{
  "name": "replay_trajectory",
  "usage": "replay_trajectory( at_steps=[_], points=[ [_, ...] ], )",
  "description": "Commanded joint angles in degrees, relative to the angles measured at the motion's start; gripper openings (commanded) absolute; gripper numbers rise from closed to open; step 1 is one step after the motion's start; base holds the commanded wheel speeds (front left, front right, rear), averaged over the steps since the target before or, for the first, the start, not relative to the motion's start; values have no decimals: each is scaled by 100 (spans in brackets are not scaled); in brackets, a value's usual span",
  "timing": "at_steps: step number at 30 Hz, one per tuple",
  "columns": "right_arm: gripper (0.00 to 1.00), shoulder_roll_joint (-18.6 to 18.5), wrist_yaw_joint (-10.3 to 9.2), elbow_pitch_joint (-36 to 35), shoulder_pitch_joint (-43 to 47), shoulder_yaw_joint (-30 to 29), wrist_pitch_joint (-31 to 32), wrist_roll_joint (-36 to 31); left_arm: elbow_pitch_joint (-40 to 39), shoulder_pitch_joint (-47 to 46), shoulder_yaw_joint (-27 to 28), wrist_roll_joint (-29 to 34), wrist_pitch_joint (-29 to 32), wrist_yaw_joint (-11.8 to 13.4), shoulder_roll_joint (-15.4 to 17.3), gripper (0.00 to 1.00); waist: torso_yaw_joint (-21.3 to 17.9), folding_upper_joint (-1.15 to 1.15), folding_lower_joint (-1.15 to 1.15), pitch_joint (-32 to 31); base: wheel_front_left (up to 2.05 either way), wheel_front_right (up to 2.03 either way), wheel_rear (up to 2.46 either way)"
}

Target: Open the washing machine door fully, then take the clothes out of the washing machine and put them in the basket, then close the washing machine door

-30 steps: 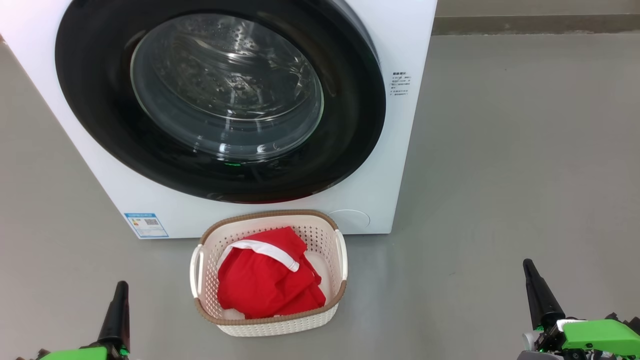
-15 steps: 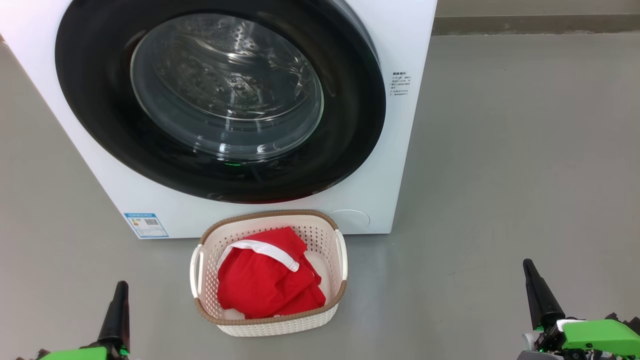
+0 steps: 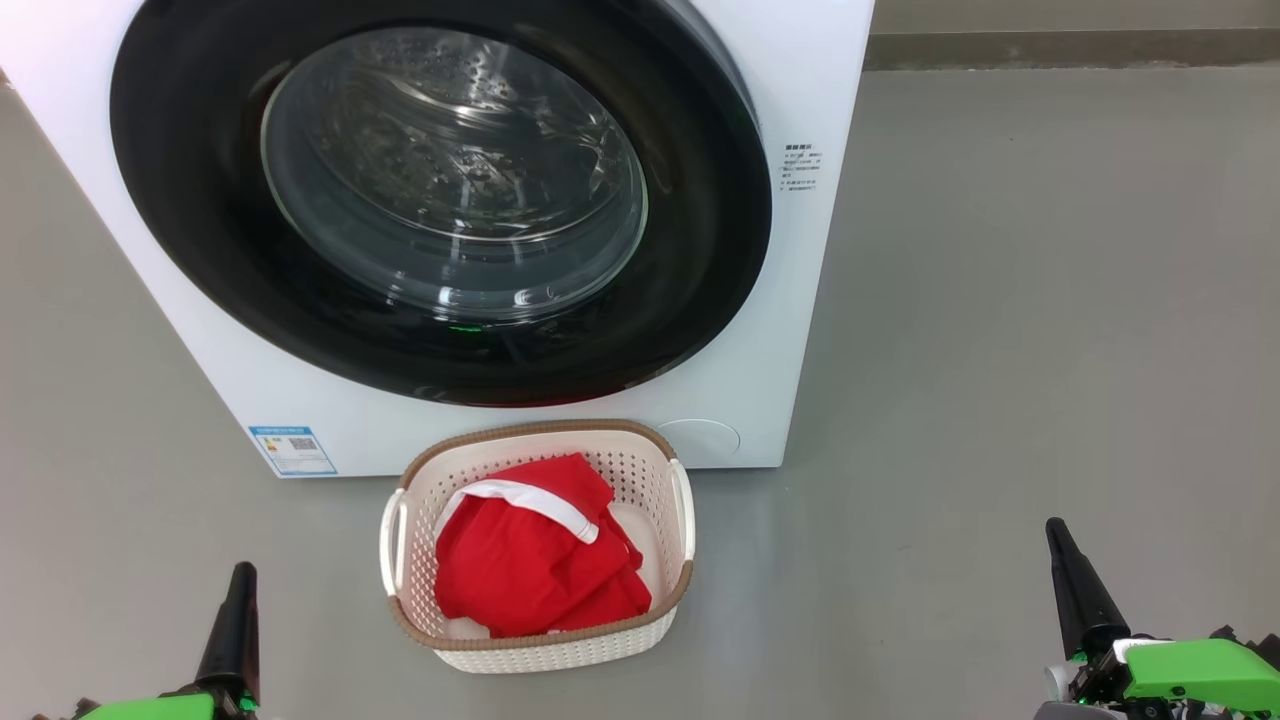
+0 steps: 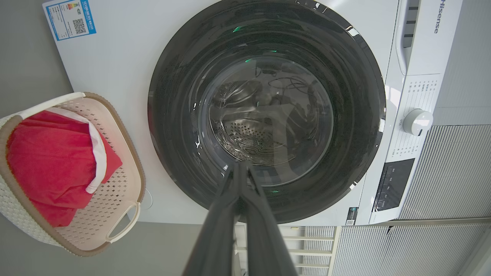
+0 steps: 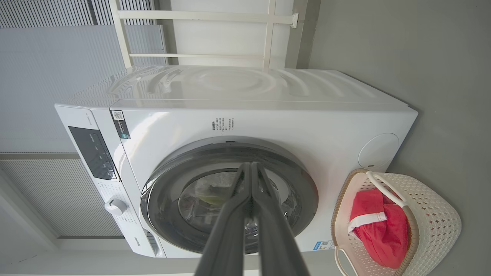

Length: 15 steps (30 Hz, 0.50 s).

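Observation:
The white washing machine (image 3: pixel 800 300) stands ahead with its round black door (image 3: pixel 200 200) lying flush against the front, glass bowl in the middle. Through the glass I see the steel drum and no fabric. The red clothes (image 3: pixel 530 560) with a white trim band lie in the cream basket (image 3: pixel 545 655) on the floor just below the door. My left gripper (image 3: pixel 242 572) is shut at the lower left, clear of the basket. My right gripper (image 3: pixel 1053 527) is shut at the lower right, far from everything. Both wrist views show their fingers pressed together, holding nothing.
Bare grey floor (image 3: pixel 1000 350) spreads to the right of the machine up to a low wall base. In the wrist views, ribbed grey wall panels (image 4: pixel 452 172) and a white frame (image 5: pixel 215 34) stand behind the machine. A blue label (image 3: pixel 292 450) sits on its lower front.

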Motion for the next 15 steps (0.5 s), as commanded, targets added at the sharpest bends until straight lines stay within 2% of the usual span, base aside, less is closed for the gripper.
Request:
replay_trajectory(
  at_steps=[1, 15],
  points=[
    [0, -19, -5, -141, -262, 126, 46, 18, -113, -221, 190, 1, 44, -19, 82, 0, 0, 0, 0, 0, 0, 0, 0],
    [0, -18, -5, -141, -262, 125, 46, 18, -113, -221, 191, 1, 44, -19, 82, 0, 0, 0, 0, 0, 0, 0, 0]
  ],
)
